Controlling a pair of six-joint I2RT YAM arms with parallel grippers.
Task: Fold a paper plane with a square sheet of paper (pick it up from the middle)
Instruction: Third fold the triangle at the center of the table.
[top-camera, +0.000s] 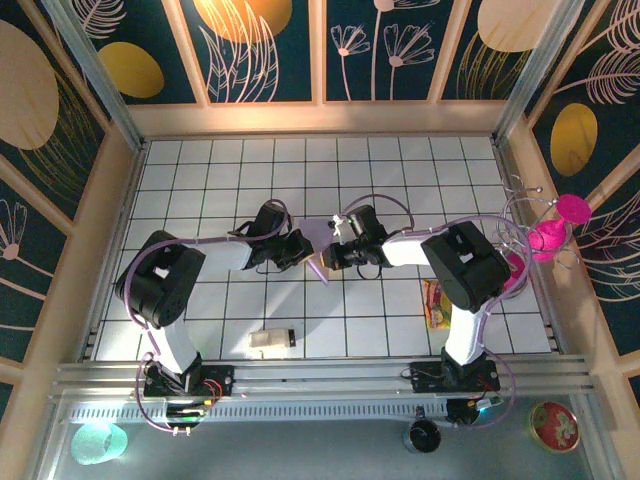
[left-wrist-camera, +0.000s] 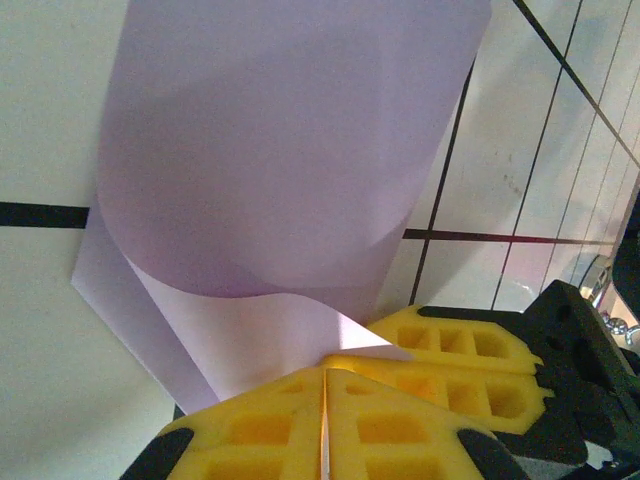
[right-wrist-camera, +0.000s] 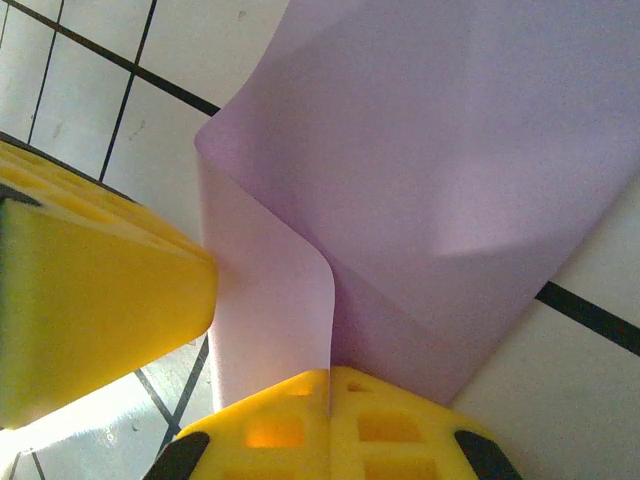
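The square sheet of paper (top-camera: 319, 243) is pale lilac and is held on the tiled table by my two grippers at mid-table. My left gripper (top-camera: 305, 252) is shut on one edge of it. In the left wrist view the yellow fingers (left-wrist-camera: 260, 425) pinch the sheet (left-wrist-camera: 270, 170), which curls away from them in a loose roll. My right gripper (top-camera: 331, 257) is shut on the facing edge. From the right wrist camera, the sheet (right-wrist-camera: 440, 170) bends over itself above the closed jaws (right-wrist-camera: 330, 380). The two grippers nearly touch.
A small white block with a black end (top-camera: 272, 340) lies near the front. A red-yellow snack packet (top-camera: 437, 303) sits front right. Pink objects on a wire stand (top-camera: 552, 232) are at the right wall. The left gripper's yellow finger (right-wrist-camera: 100, 300) crowds the right wrist view.
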